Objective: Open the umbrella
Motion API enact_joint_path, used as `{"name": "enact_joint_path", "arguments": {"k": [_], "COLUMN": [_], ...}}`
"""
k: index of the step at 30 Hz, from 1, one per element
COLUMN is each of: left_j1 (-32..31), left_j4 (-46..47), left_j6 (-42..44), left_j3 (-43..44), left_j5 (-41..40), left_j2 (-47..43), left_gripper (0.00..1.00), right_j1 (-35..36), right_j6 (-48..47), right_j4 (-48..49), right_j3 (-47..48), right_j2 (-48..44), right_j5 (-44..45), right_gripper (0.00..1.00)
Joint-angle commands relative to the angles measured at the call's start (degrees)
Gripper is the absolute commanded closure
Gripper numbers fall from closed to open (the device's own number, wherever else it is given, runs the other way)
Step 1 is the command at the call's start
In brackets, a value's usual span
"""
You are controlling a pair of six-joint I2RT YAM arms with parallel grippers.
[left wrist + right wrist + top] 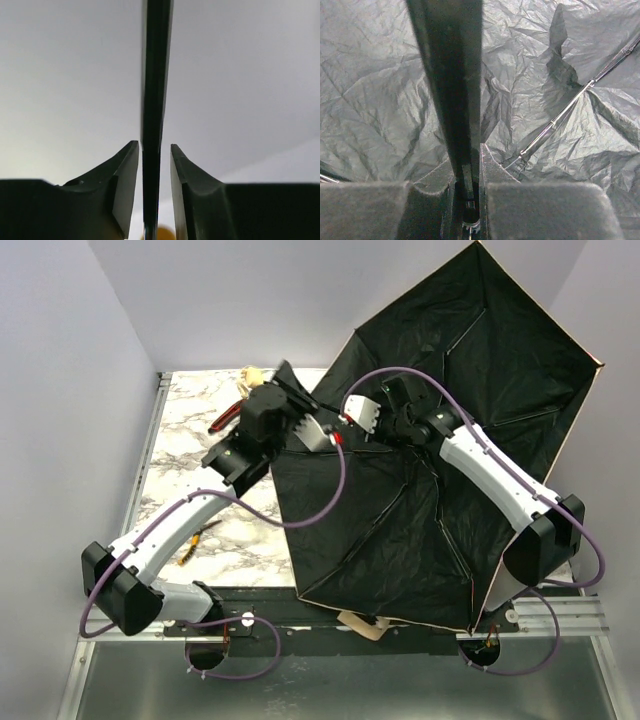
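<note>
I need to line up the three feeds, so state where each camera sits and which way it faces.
Top: above and behind the bases, looking down on the table, the spread umbrella, the left arm and right arm.
Left wrist: looks along the left gripper, jaws loosely either side of the shaft, towards a pale wall.
Right wrist: looks along the right gripper, closed on the shaft, into the black lining.
Shared: both wrist views show the shaft.

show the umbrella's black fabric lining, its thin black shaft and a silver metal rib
black fabric lining (400,540), top view, lower panel
thin black shaft (151,100), left wrist view, mid-length
silver metal rib (570,106), right wrist view, mid-span
</note>
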Motion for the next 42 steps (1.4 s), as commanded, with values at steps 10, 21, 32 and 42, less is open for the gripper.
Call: {"name": "enact_joint_path", "arguments": {"k": [10, 21, 32, 42], "left_j1": [11.1, 13.8, 19.5, 21.5], "left_j4": [15.1, 8.4, 8.0, 7.6], "left_j6": [10.6, 11.4, 8.7, 7.8], "left_j3": [5.3, 13.6, 9.2, 9.5], "left_j5": [-12.3, -16.5, -18.5, -17.7], "left_j2": [1.1, -0.3, -1.6, -2.9], "left_gripper": [0.88, 1.0, 1.0, 1.0], "right_j1": [-0.7, -3.5, -6.7, -11.9], "right_j6": [-5.7, -7.9, -10.8, -16.3], "right_j4": [-6.8, -6.6, -4.0, -1.9], "right_j3": [-0.3, 2.8, -2.1, -6.8], "right_j2": [-0.6, 2.1, 0.3, 1.7], "right_j5": [12.6, 14.8, 16.5, 21.4], "right_gripper": [1.0, 0.84, 0.77, 0.77]}}
